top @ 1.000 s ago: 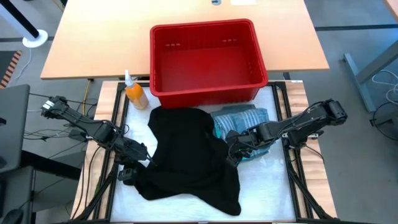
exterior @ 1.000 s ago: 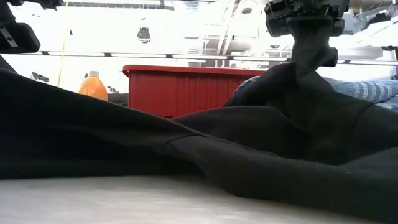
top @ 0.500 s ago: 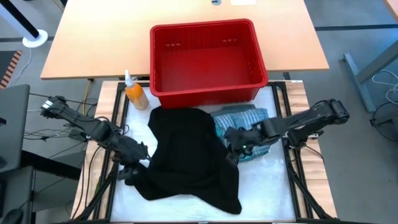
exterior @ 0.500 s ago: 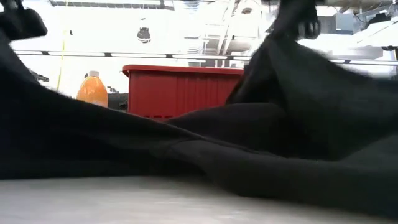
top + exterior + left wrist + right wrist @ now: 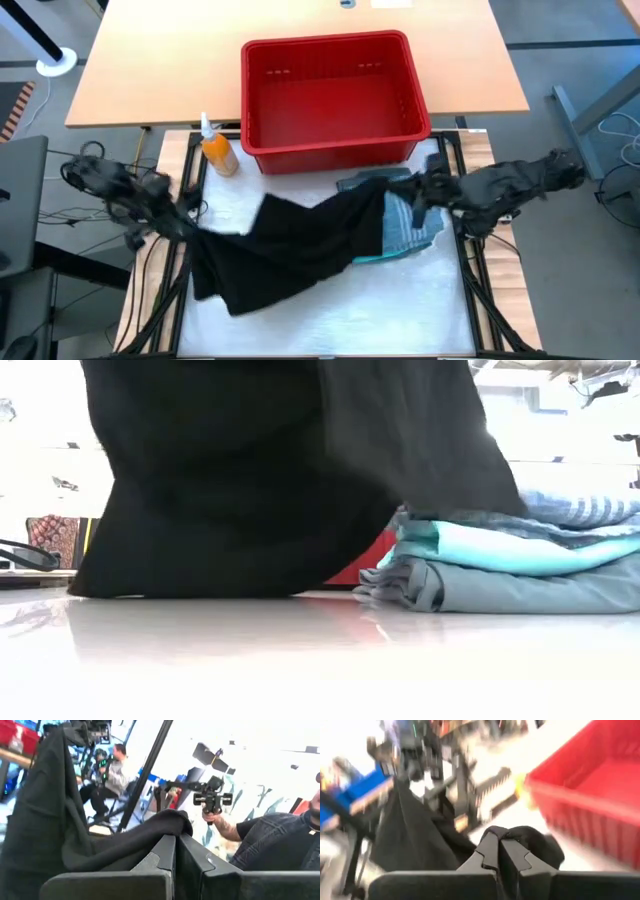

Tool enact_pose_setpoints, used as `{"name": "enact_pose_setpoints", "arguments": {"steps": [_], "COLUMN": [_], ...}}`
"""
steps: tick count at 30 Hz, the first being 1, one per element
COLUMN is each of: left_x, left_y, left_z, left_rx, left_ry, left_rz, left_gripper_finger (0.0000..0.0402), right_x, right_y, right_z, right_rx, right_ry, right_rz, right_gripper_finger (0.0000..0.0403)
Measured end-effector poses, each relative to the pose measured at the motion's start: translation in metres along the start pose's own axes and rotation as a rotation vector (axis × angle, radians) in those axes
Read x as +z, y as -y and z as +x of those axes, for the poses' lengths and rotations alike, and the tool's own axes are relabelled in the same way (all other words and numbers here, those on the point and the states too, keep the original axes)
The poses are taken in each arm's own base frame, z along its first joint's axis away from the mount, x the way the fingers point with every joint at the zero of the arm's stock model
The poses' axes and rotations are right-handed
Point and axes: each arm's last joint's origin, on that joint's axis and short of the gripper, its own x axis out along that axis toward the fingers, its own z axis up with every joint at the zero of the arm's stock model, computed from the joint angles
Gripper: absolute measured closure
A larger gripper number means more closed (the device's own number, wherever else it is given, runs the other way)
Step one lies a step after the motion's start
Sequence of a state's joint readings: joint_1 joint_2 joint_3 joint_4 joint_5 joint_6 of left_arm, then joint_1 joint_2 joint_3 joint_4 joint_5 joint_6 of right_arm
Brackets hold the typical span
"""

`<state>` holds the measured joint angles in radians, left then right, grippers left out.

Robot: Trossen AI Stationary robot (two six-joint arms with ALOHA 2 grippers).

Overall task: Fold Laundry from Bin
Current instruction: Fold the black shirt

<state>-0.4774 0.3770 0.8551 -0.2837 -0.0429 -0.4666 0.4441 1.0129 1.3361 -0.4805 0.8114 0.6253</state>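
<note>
Now that the black garment (image 5: 290,245) is stretched mid-frame, no longer heaped, our left gripper (image 5: 178,222) and right gripper (image 5: 415,192) pinch opposite edges, ready for spreading; the bin (image 5: 330,150) stands empty above.

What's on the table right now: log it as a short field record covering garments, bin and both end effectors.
held garment: black garment, stretched between both arms, lower edge draping to the table
left end effector: shut on the black garment's left end
right end effector: shut on the black garment's right end
folded stack: striped shirt on top, turquoise below it, grey-green at the bottom, right of the black garment
bin: red, nothing visible inside, behind the work area
other: orange bottle beside the bin's left corner
background: people visible in the left wrist view
</note>
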Motion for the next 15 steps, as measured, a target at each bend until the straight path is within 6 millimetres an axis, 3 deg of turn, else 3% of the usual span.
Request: {"name": "enact_pose_setpoints", "arguments": {"steps": [7, 15], "left_x": [-0.003, -0.029], "left_y": [-0.002, -0.018], "left_z": [-0.016, -0.014], "left_rx": [0.005, 0.206], "left_ry": [0.004, -0.172], "left_rz": [-0.001, -0.157], "left_gripper_finger": [0.0401, 0.0400], "right_x": [0.013, 0.011], "right_y": [0.001, -0.002], "right_z": [-0.023, -0.023], "right_rx": [-0.121, -0.125], "right_ry": [0.173, 0.180], "right_rz": [0.039, 0.045], "right_gripper_finger": [0.0382, 0.0382]}}
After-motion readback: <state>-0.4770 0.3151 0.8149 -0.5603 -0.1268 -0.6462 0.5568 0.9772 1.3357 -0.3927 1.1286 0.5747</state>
